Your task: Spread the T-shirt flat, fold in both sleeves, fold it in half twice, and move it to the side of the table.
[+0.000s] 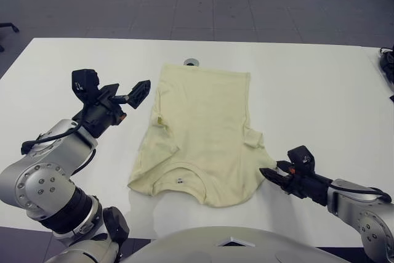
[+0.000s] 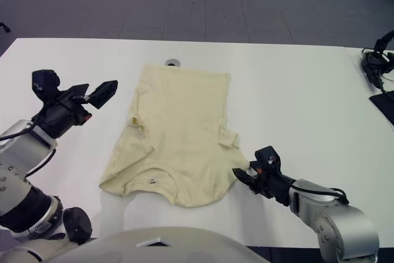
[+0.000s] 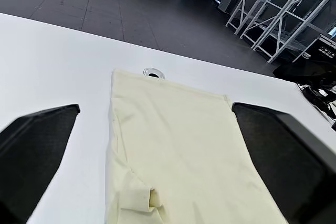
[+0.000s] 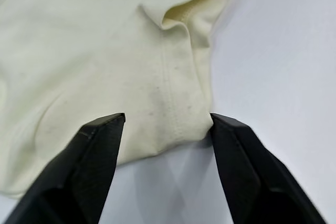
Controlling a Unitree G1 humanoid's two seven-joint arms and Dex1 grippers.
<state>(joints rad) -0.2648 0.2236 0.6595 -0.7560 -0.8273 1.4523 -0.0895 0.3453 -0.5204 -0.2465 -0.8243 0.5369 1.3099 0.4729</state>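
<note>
Status of work: the T-shirt [image 1: 200, 133] lay flat near the middle of the table [image 1: 320, 90], with its collar toward the robot and its hem at the far end, just short of a round cable port [image 1: 191, 62]. Both sleeves appeared to lie unevenly, one forming a small bunched fold at the left edge [image 1: 159, 121] and the other at the right edge [image 1: 252, 137]. On that showing, spreading was judged unfinished and sleeve folding still to come. The two half folds and the move to the side of the table were outstanding, as the garment lay at full length.

Arm pose: the left gripper [image 1: 114, 90] was held raised above the bare table just left of the shirt, its jaws spread wide with nothing between them. It pointed toward the far end of the shirt. The right gripper [image 1: 271, 169] was low at the table surface by the near right shoulder corner. Its jaws were parted and straddled that corner — the cloth lay between them, not pinched. This was judged to be the approach for gripping the right sleeve's corner to straighten it.
</note>
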